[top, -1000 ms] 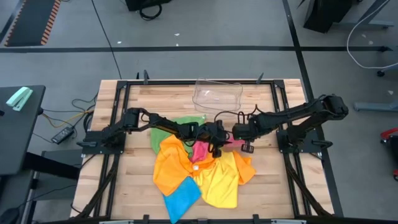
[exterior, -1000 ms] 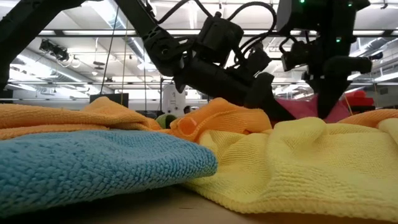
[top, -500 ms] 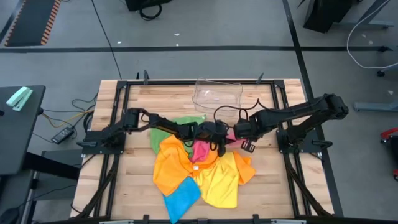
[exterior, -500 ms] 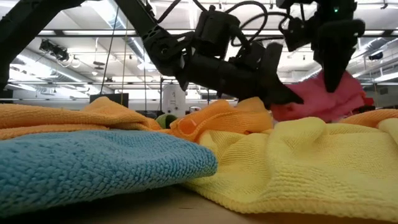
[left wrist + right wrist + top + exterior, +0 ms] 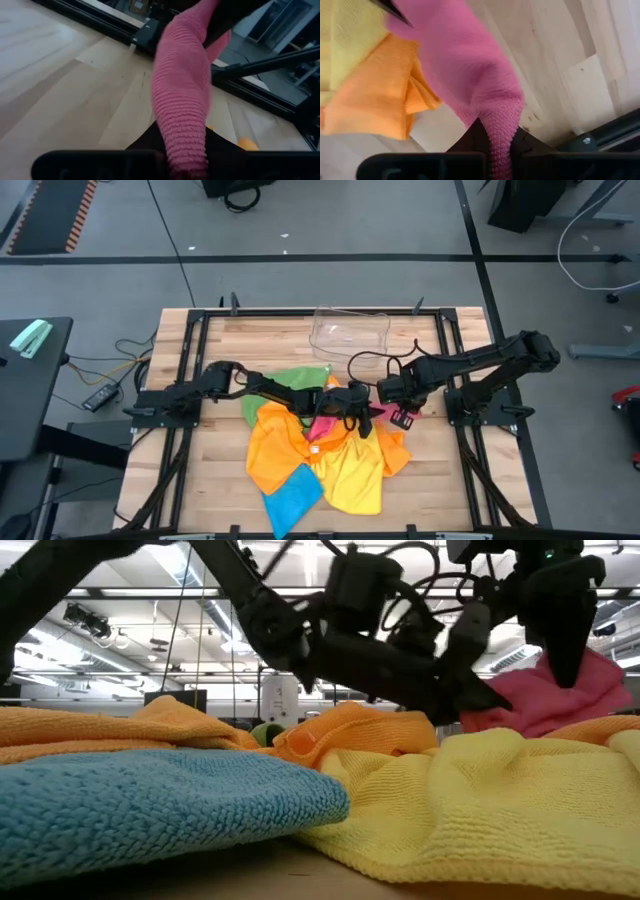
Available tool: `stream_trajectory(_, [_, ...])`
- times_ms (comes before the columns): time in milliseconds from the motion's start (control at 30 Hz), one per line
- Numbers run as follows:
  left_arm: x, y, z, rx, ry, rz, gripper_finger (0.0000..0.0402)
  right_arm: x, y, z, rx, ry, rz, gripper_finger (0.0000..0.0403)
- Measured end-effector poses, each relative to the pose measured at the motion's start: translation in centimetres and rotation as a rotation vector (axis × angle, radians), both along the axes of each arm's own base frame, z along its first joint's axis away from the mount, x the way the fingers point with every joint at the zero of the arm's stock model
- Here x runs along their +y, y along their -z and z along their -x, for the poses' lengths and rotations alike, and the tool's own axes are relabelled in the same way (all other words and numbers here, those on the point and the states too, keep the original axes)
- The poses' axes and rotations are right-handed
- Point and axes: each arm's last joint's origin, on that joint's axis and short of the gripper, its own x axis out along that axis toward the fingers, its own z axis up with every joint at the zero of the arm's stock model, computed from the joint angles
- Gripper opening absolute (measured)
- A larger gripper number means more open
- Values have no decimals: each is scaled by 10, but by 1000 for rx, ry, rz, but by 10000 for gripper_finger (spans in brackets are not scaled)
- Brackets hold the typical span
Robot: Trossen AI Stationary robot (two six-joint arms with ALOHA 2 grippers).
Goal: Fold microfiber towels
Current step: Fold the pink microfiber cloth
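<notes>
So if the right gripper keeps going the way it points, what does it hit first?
Beyond the pink towel it pinches, the right gripper points down at the wooden table top; depth is hard to judge.

The green towel (image 5: 285, 380) lies mostly hidden under the left arm (image 5: 255, 383), perhaps half covered.

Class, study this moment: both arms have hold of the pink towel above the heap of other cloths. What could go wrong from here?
1. The left gripper and right gripper both pinch the pink towel by a bunched fold, so it may hang twisted rather than open flat.
2. The pink towel sits right against the orange towel and yellow towel; a lift could drag one along.
3. The two grippers work close together, so they might collide.
</notes>
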Motion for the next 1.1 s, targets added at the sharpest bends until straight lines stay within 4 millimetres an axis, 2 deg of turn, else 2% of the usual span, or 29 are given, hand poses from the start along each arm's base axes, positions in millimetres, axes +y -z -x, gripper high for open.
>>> stream_trajectory(167, [2,3,-16,-19,-6,25,50,-7,7,-5,34,60,16,19])
stream_trajectory(333, [13,5,-34,9,-29,21,42,-14,16,-10,100,78,21,18])
stream_trajectory(533, [20,23,-49,114,-46,16,44,-22,17,-8,132,112,22,17])
stream_trajectory(767, [26,26,-48,148,-46,-16,108,-22,17,-9,126,87,20,17])
stream_trajectory(967, [27,6,-43,240,-1,-154,180,-22,17,-6,152,82,23,17])
stream_trajectory(1100, [32,-5,-37,311,0,-197,212,-22,17,-6,150,77,37,16])
